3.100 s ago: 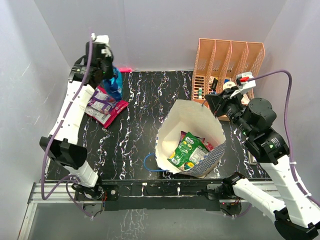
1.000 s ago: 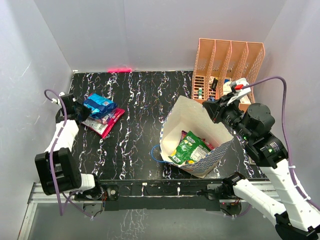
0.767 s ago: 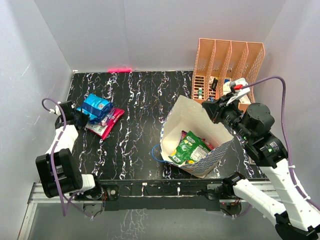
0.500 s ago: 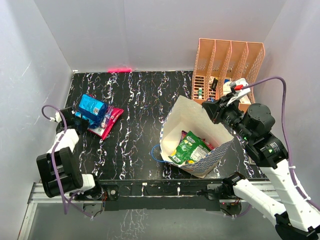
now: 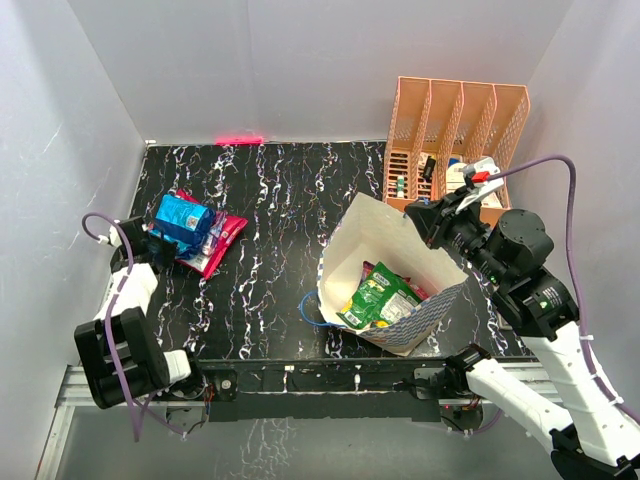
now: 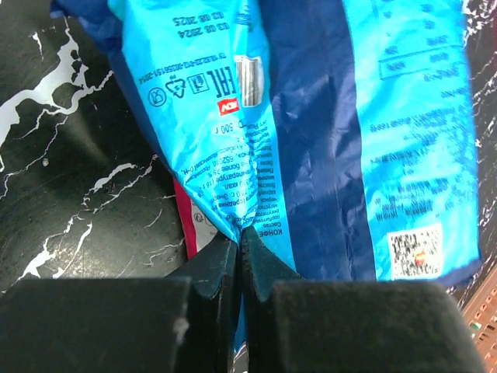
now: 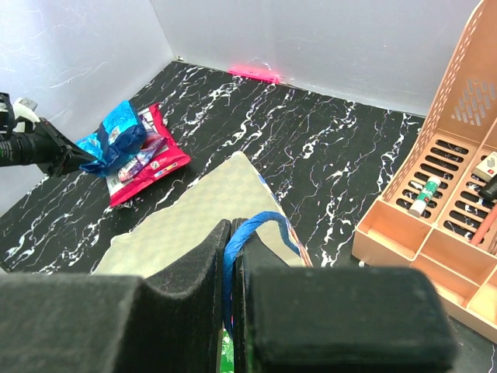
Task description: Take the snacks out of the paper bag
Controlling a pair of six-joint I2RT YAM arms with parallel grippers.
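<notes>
Left wrist view: the left hand (image 6: 239,237) is pinched tight on the blue snack (image 6: 349,116), at the left of the counter (image 5: 280,200). The right hand (image 7: 231,233) squeezes the blue handle (image 7: 258,223) of the paper bag (image 5: 380,232), with more snacks (image 5: 378,298) inside.

Both arms are showing white shells broken by round black joint housings: the left arm (image 5: 128,290) at eight o'clock in the top view, the right arm (image 5: 560,345) at four. A thin purple cable (image 5: 97,222) is looping off the left; a second purple cable (image 5: 548,162) is arching over the right, meeting a red-and-white plug (image 5: 484,177). The left gripper (image 6: 239,245) and right gripper (image 7: 231,233) are showing blocky matte-black fingers.
</notes>
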